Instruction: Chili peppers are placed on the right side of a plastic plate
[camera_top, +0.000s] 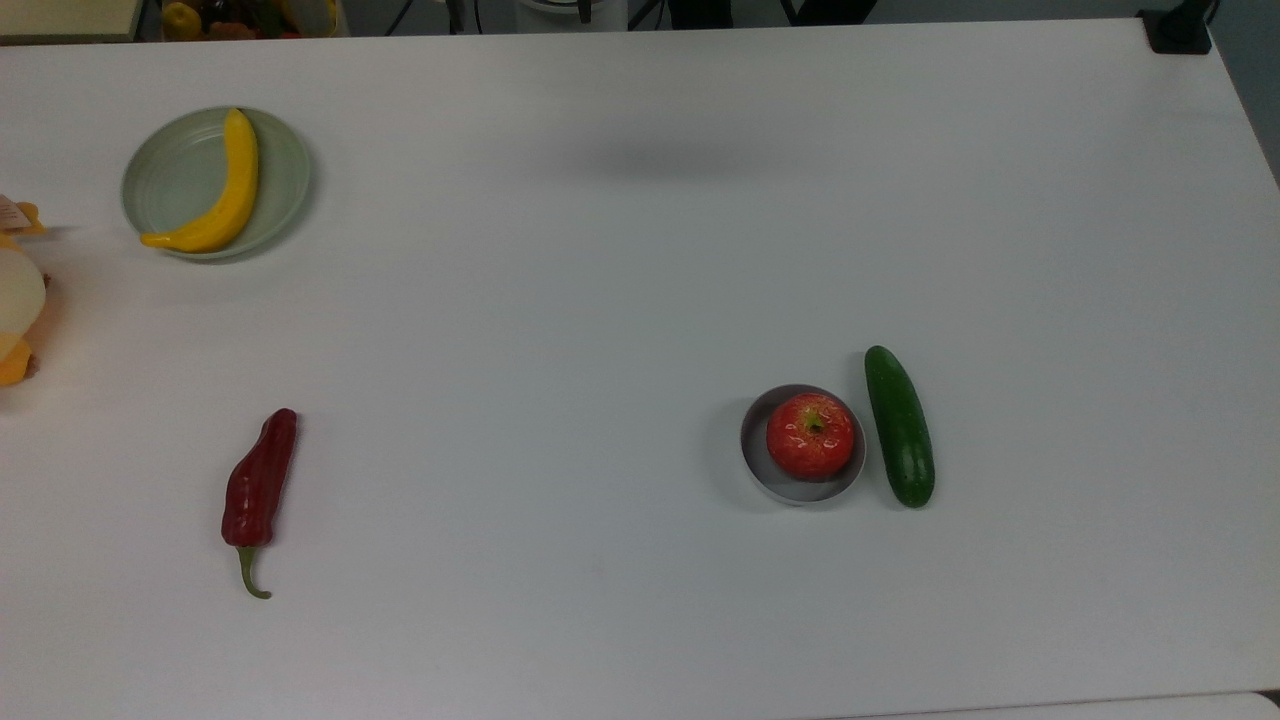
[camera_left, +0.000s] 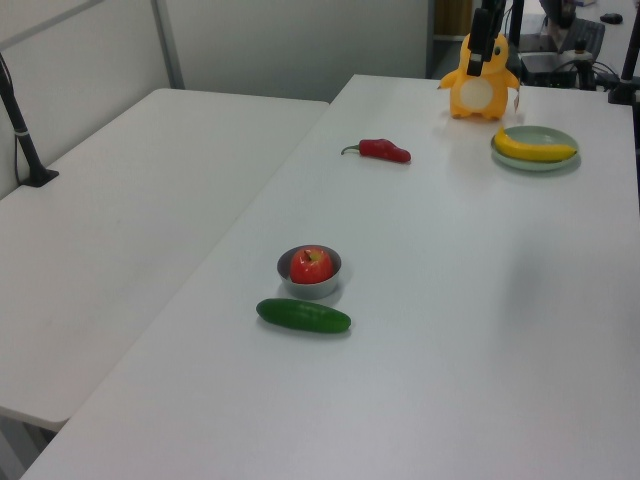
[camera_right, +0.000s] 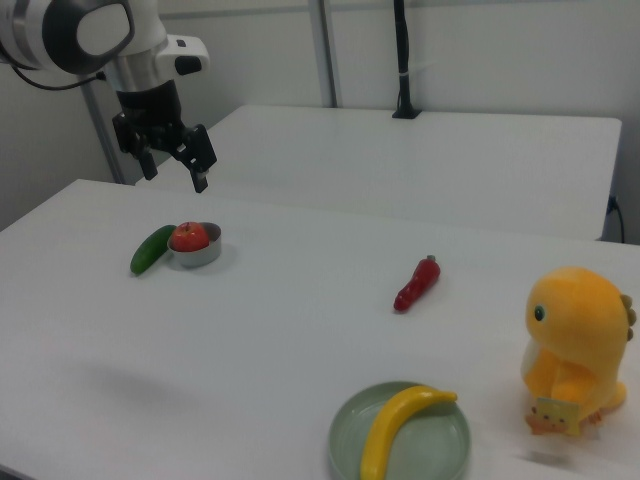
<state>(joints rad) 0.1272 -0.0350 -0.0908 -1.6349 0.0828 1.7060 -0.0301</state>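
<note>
The dark red chili pepper (camera_top: 258, 480) (camera_left: 385, 151) (camera_right: 417, 285) lies flat on the white table, its green stem curling off one end. It sits well apart from the pale green plastic plate (camera_top: 170, 180) (camera_left: 545, 163) (camera_right: 440, 440), which holds a yellow banana (camera_top: 225, 190) (camera_right: 395, 425). In the top view the chili is below the plate, near the top view's left. My gripper (camera_right: 175, 170) hangs open in the air at the right view's upper left, above the bowl and cucumber, holding nothing.
A small grey bowl (camera_top: 790, 488) (camera_right: 200, 255) holds a red apple (camera_top: 810, 435), and a green cucumber (camera_top: 900, 425) (camera_right: 152, 249) lies right beside it. A yellow plush toy (camera_right: 575, 350) (camera_left: 478, 85) stands close to the plate. A second table adjoins this one.
</note>
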